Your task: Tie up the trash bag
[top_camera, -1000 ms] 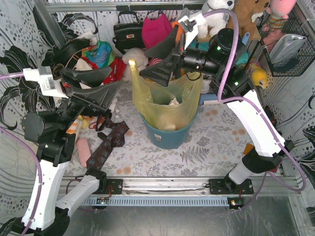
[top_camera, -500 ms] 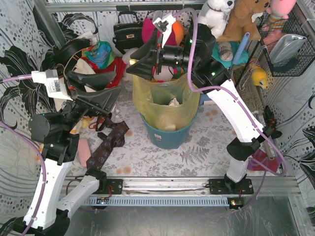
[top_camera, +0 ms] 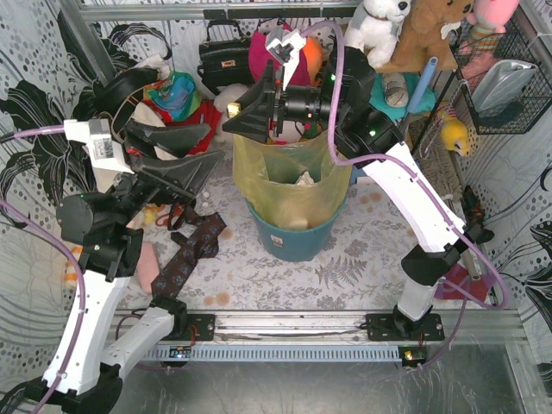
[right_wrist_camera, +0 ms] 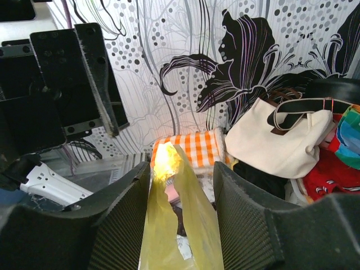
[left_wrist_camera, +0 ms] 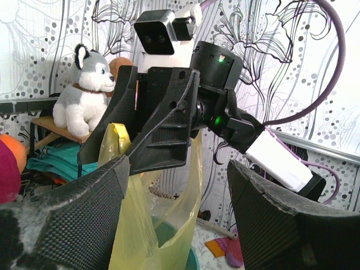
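The yellow trash bag (top_camera: pixel 285 177) stands open in the teal bin (top_camera: pixel 293 241), with crumpled white paper (top_camera: pixel 304 179) inside. One bag handle (top_camera: pixel 231 109) sticks up at its left rim. My right gripper (top_camera: pixel 235 119) is open and straddles that handle. In the right wrist view the handle (right_wrist_camera: pixel 166 163) rises between the open fingers (right_wrist_camera: pixel 121 225), brushing the left one. My left gripper (top_camera: pixel 207 142) is open and empty just left of the bag. In the left wrist view the bag (left_wrist_camera: pixel 140 225) hangs between its fingers (left_wrist_camera: pixel 67 219), beneath the right gripper's black fingers.
A cream tote bag (right_wrist_camera: pixel 275 140) and an orange checked cloth (right_wrist_camera: pixel 188 146) lie left of the bin. A dark patterned cloth (top_camera: pixel 185 254) lies at front left. A black handbag (top_camera: pixel 224 56), plush toys (top_camera: pixel 379 21) and a wire basket (top_camera: pixel 504 78) crowd the back and right.
My right arm swung left from above the bag's middle to the left handle, jaws now straddling it. My left gripper shifted slightly towards the bag.
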Robot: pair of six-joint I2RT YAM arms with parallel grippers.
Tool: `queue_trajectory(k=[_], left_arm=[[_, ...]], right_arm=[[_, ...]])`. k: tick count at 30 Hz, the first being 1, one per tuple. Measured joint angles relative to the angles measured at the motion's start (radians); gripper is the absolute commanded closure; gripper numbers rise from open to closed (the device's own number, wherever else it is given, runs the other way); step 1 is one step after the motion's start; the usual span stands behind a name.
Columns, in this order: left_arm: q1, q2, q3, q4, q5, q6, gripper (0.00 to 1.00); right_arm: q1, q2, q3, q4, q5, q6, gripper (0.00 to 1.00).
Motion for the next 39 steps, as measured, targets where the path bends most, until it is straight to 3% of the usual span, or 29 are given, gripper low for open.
queue_trajectory(k=[8, 12, 14, 20, 22, 39], left_arm=[[0.0, 0.05, -0.016, 0.083, 0.051, -0.013, 0.22], [0.0, 0.053, -0.024, 0.104, 0.064, -0.022, 0.22], [0.0, 0.049, -0.026, 0.114, 0.068, -0.024, 0.22], [0.0, 0.04, -0.029, 0.127, 0.074, -0.024, 0.22], [0.0, 0.04, -0.032, 0.134, 0.074, -0.024, 0.22], [0.0, 0.164, -0.046, 0.307, 0.105, 0.033, 0.2]], right_arm=[[0.002, -0.037, -0.039, 0.021, 0.0, 0.0, 0.47], [0.003, -0.052, -0.049, 0.037, -0.002, 0.0, 0.52], [0.003, -0.058, -0.055, 0.048, -0.004, 0.0, 0.58], [0.006, -0.06, -0.056, 0.069, -0.007, 0.008, 0.94], [0.008, -0.06, -0.056, 0.073, -0.006, 0.013, 1.0], [0.011, -0.069, -0.062, 0.074, 0.016, 0.043, 1.0]])
